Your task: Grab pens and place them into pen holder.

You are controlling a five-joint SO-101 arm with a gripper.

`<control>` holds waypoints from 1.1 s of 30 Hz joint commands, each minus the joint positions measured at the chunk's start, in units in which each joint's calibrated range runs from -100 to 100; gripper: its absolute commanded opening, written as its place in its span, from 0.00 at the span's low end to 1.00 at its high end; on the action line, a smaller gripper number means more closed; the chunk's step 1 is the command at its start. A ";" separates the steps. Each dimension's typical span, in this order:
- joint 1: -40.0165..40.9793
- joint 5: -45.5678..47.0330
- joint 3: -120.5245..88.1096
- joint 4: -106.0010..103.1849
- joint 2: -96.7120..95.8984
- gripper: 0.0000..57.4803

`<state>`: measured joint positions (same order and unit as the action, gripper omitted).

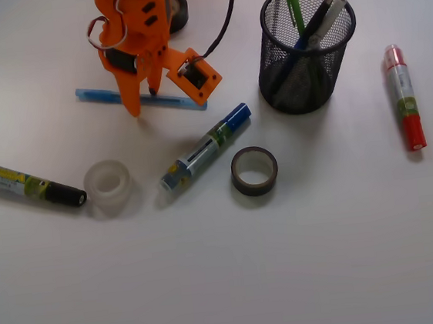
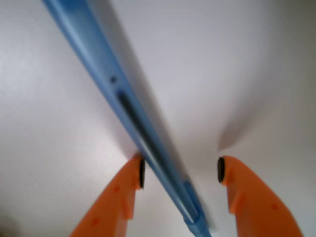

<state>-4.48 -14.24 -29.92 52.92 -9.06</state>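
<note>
Light blue pen [image 2: 129, 112] between pincer [image 2: 180, 173] tips (wrist)

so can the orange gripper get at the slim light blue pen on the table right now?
Probably yes. The orange gripper is open and straddles the slim light blue pen, which lies flat on the white table. One fingertip sits against it; nothing blocks the gap.

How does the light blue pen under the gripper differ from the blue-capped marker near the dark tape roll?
The light blue pen is slim and plain; the blue-capped marker is much thicker and carries a printed label. The pen lies nearly level across the front view; the marker lies diagonally. The pen sits between the open fingers of the gripper, left pad touching; the marker lies apart from it. Both rest flat on the table, outside the pen holder.
</note>
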 commanded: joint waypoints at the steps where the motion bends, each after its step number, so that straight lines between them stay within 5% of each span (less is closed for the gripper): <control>1: 0.10 -0.39 -0.24 -0.68 0.94 0.30; 9: -1.47 -5.03 4.92 4.13 -5.09 0.06; 15: -1.54 -5.23 8.45 6.14 -7.39 0.00; 23: -0.94 -13.97 17.60 10.78 8.25 0.01; 33: 9.15 -28.38 14.34 -0.60 32.90 0.01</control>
<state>1.22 -40.56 -12.58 59.91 14.55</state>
